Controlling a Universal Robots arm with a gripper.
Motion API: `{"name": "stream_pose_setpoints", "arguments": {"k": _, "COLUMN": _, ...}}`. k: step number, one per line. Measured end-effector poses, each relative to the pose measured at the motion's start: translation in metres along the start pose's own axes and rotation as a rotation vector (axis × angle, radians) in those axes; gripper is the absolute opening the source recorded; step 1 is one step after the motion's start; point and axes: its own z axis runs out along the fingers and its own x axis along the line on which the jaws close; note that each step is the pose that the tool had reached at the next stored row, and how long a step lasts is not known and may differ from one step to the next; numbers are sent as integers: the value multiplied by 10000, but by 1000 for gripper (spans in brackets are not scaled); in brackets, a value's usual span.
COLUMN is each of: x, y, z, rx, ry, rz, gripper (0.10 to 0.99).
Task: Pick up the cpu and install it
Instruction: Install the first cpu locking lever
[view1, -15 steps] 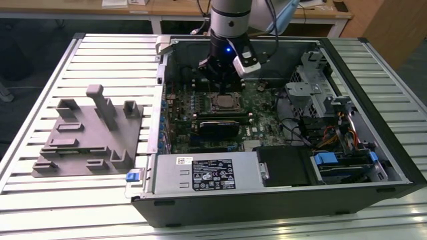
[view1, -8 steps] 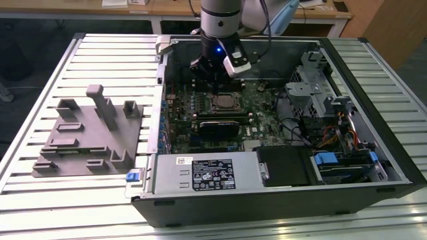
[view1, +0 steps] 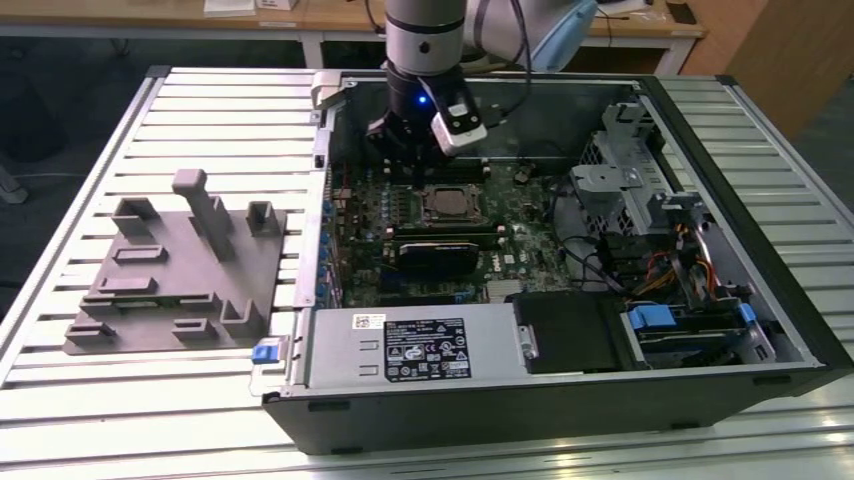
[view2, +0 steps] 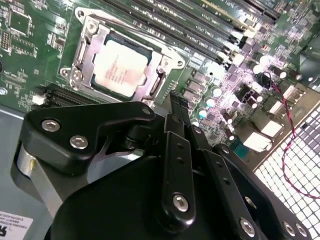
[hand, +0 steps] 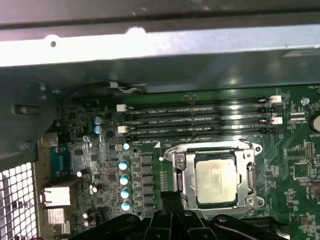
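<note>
One cpu (view2: 120, 69) lay seated in its socket (hand: 216, 178); your pincer (view1: 403, 140) hung just above the board beside it, and it was shut on nothing.

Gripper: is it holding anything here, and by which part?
Nothing visibly held. The cpu sits in the socket on the motherboard, apart from the gripper.

Slatted metal table (view1: 200, 420) under open computer case (view1: 561, 400) and grey fixture block (view1: 174, 270)
</note>
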Motion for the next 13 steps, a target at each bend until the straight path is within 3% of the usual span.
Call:
{"name": "stream_pose_setpoints", "arguments": {"k": 4, "x": 31, "y": -5, "z": 0, "rx": -230, "ry": 17, "rz": 2, "gripper": 106}}
{"name": "stream_pose_setpoints", "arguments": {"k": 13, "x": 116, "y": -18, "z": 0, "rx": -469, "ry": 37, "rz": 3, "gripper": 106}}
